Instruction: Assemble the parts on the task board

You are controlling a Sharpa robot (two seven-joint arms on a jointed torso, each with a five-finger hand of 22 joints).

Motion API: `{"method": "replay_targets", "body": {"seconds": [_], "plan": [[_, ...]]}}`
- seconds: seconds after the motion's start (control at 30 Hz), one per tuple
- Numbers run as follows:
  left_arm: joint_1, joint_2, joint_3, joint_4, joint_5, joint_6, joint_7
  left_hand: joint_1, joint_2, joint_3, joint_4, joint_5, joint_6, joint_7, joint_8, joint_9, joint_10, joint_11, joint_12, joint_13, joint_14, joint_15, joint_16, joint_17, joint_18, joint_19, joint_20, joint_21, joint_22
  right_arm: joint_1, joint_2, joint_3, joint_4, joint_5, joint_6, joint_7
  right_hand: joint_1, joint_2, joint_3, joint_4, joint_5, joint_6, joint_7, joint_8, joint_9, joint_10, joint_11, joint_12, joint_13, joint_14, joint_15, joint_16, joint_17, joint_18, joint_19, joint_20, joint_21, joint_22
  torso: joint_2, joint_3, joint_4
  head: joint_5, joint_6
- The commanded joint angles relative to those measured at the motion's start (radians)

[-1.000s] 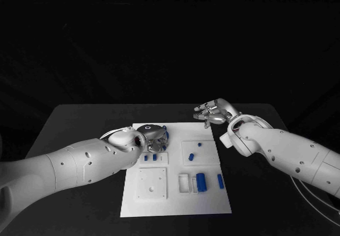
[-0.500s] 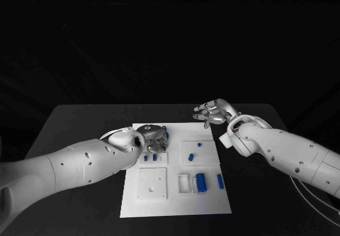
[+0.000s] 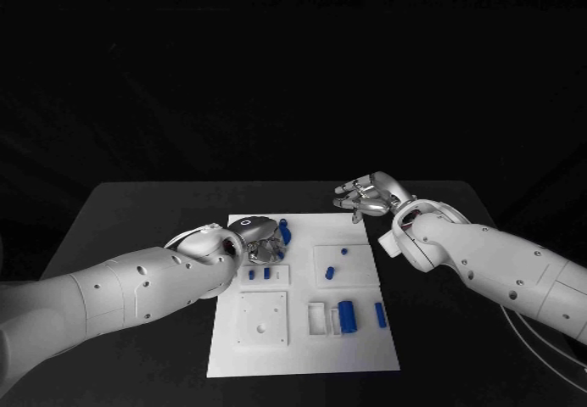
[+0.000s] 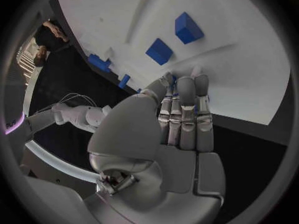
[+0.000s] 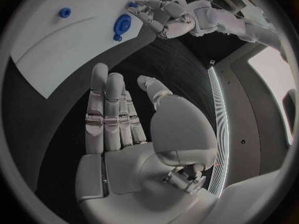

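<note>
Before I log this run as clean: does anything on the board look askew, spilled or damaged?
Nothing stands out. The task board lies flat, its blue parts in their recesses. The left hand holds one blue part over the board's far end; the right hand hovers with nothing in it.

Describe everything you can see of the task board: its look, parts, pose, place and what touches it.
The task board is a flat white rectangular plate, plastic by its look, lying on the black table between the two arms. Its surface carries raised square panels and shallow recesses. Small blue parts lie in them, some long and upright-looking, some tiny. The left hand is over its far left corner, fingers down by a blue part; whether it grips one cannot be told. The right hand is beyond the board's far right corner, apart from it.
</note>
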Motion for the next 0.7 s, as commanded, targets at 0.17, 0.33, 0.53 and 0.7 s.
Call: {"method": "replay_targets", "body": {"seconds": [0.17,0.33,0.53,0.7], "plan": [[0.000,-0.027,0.034,0.031,0.126,-0.020,0.019,-0.003,0.007,0.000,-0.002,0.002,0.008,0.000,0.006,0.001,0.009,0.001,-0.005,0.001,0.007,0.001,-0.006,0.001,0.009,0.004,-0.002,0.005,0.021,-0.001,0.001,0.000,-0.001,0.002,0.001,0.011,-0.003,-0.002,0.006,0.003,0.004,0.001,0.008,-0.003,-0.001,0.008,0.001,-0.006,-0.001,-0.002,0.007,0.004,-0.001,0.015,-0.001,0.003,0.003,-0.001,-0.002,0.0004,0.0015,0.004,0.006],[0.001,-0.065,0.064,0.070,0.200,0.017,0.012,-0.005,0.008,0.001,-0.001,0.008,0.005,0.002,0.006,0.001,0.008,0.003,-0.005,0.001,0.004,0.003,-0.011,0.001,0.008,0.002,-0.002,0.001,0.021,-0.001,-0.002,0.000,-0.001,0.002,0.001,0.011,-0.003,-0.002,0.006,0.003,0.004,0.001,0.008,-0.003,-0.001,0.008,0.001,-0.006,-0.001,-0.002,0.007,0.004,-0.001,0.015,-0.001,0.003,0.003,-0.001,-0.003,-0.0003,0.0054,0.006,0.007],[0.008,-0.124,0.081,0.126,0.230,0.047,0.000,-0.006,0.004,-0.001,-0.004,0.004,0.004,0.002,0.006,0.001,0.006,0.003,-0.005,0.001,0.001,0.004,-0.014,0.002,0.008,0.000,-0.001,-0.001,0.021,-0.001,-0.006,0.001,-0.001,0.002,0.000,0.010,-0.003,-0.002,0.006,0.003,0.004,0.001,0.008,-0.003,-0.001,0.008,0.001,-0.006,-0.001,-0.002,0.007,0.004,-0.001,0.015,-0.001,0.003,0.003,-0.001,-0.007,-0.0022,0.0100,0.008,0.005],[0.013,-0.170,0.084,0.160,0.235,0.071,-0.007,-0.005,0.003,-0.003,-0.004,0.001,0.004,0.002,0.006,0.001,0.006,0.004,-0.005,0.001,0.001,0.004,-0.015,0.002,0.007,-0.001,0.000,-0.002,0.022,-0.001,-0.007,0.001,-0.002,0.002,0.001,0.009,-0.009,-0.002,0.009,-0.001,0.005,0.001,0.008,-0.003,-0.001,0.007,0.002,-0.008,-0.001,-0.003,0.007,0.005,-0.002,0.015,-0.003,0.003,0.005,0.001,-0.009,-0.0032,0.0111,0.008,0.003]]}}
